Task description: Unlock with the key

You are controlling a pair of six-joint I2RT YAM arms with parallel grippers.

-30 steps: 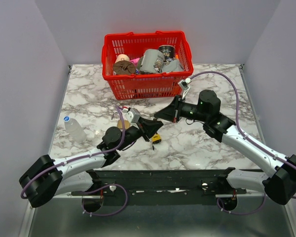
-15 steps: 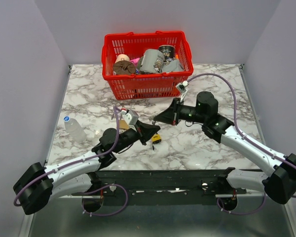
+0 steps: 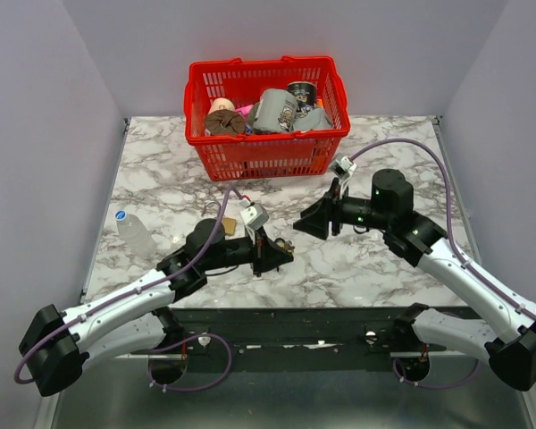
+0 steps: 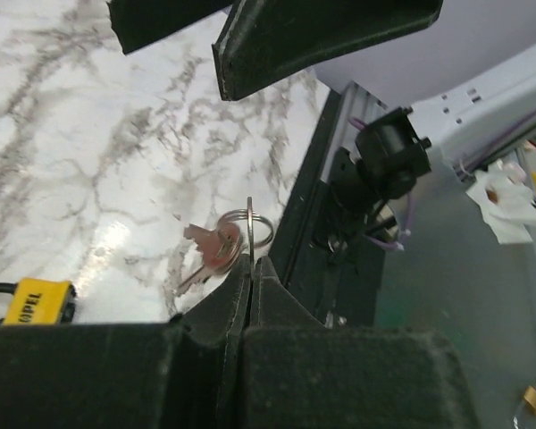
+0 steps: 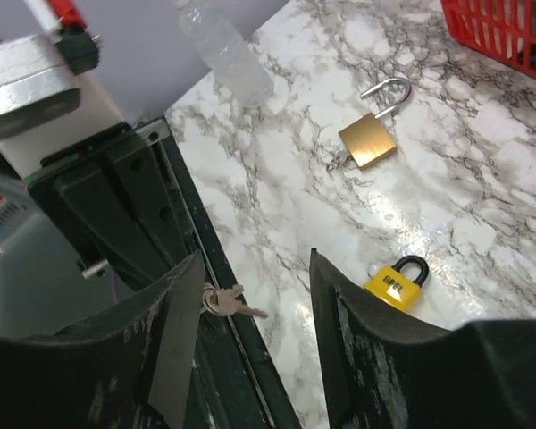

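Note:
The key (image 4: 210,250) is a small grey metal key hanging with a second one from a wire ring (image 4: 250,228). My left gripper (image 4: 248,265) is shut on that ring, well above the table. In the top view the left gripper (image 3: 275,255) points right. The small yellow-and-black padlock (image 4: 36,301) lies on the marble below it, shackle closed. My right gripper (image 5: 255,259) is open and empty. It faces the key (image 5: 237,308) from a short distance, with the yellow padlock (image 5: 397,283) below its right finger. In the top view the right gripper (image 3: 311,223) is further back than the left one.
A larger brass padlock (image 5: 373,138) with its shackle open lies further left on the marble. A clear water bottle (image 3: 134,234) lies near the left edge. A red basket (image 3: 205,134) full of objects stands at the back. The black rail runs along the near edge.
The left gripper closed on the key ring and moved toward the near edge. The right gripper opened, let go of the key and drew back to the right.

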